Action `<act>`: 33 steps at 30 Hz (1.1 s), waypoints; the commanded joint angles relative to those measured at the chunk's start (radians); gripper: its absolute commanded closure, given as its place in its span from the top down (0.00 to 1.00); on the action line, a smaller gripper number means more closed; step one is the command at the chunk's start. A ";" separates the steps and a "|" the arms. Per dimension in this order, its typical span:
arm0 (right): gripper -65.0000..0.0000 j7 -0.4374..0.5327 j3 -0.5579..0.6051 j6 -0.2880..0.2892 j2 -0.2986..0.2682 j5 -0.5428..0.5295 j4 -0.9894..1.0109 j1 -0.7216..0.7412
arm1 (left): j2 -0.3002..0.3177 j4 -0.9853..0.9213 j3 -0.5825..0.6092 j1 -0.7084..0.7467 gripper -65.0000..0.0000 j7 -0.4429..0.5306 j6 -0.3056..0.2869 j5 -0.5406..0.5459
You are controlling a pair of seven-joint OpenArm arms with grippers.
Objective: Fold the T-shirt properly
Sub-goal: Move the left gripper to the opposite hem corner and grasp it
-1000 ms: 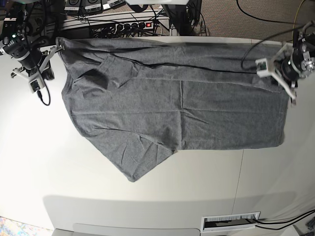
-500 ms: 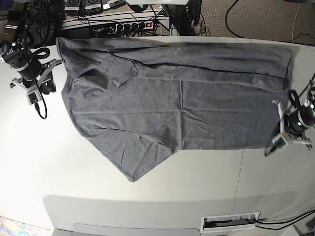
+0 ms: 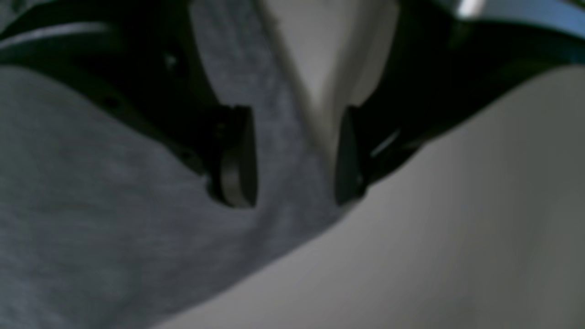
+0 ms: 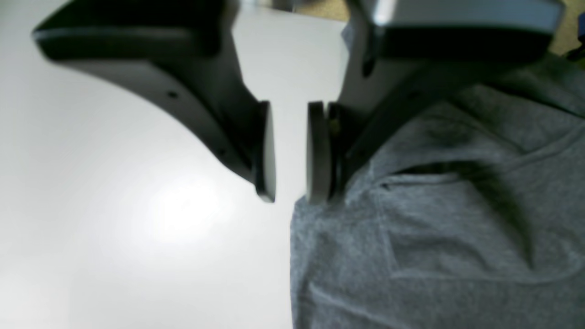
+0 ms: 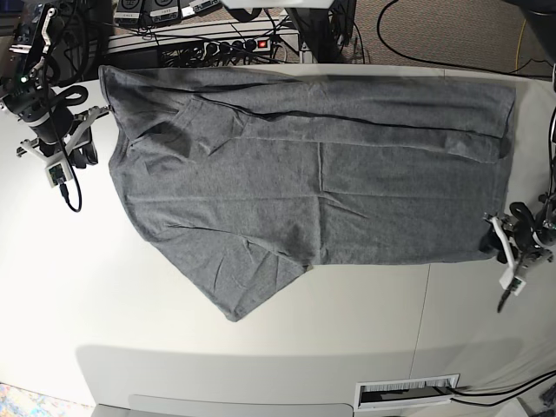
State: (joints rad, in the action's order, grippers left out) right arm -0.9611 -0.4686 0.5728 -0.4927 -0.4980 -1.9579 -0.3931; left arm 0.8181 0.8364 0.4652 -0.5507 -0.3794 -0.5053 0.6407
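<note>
In the left wrist view, the left gripper (image 3: 292, 160) is being seen with its jaws standing wide apart, and the hem edge of the T-shirt (image 3: 114, 219) is lying between them on the table (image 3: 457, 228), ungripped.

In the right wrist view, the right gripper (image 4: 290, 153) is being shown with a narrow gap between its 2 pads; bare table (image 4: 114, 205) is showing through the gap, and the T-shirt (image 4: 434, 237) is lying just beside the right-hand pad.

In the base view, the T-shirt (image 5: 313, 182) is being displayed spread flat across the far half of the table (image 5: 261, 339). The left gripper (image 5: 502, 239) is being held at the shirt's near right corner, and the right gripper (image 5: 85, 130) by its far left corner.
</note>
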 commanded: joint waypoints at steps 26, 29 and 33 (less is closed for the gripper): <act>0.20 0.018 -0.008 -0.004 -0.017 -0.010 -0.015 0.008 | -0.071 -0.156 -0.010 -0.071 0.46 0.111 0.010 -0.082; 0.20 0.018 -0.008 -0.004 -0.017 -0.010 -0.015 0.008 | -0.070 -0.155 -0.010 -0.073 0.46 0.111 0.010 -0.060; 0.20 0.018 -0.008 -0.004 -0.017 -0.010 -0.015 0.008 | -0.064 -0.155 -0.010 -0.085 0.46 0.109 0.012 -0.059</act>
State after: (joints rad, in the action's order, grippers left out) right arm -0.9611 -0.4686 0.5728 -0.4927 -0.4988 -1.9583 -0.3908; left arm 0.7265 0.6712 0.4652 -0.6006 -0.2901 -0.4984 0.5690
